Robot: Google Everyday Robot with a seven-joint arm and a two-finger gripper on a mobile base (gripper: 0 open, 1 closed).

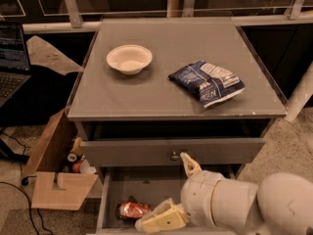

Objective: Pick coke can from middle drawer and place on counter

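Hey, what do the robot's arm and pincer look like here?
The arm is a chain of bulky, rounded white shells. Its pincer, down in the middle drawer beside the coke can, has two pale cream wedge-shaped fingers. No cables show.
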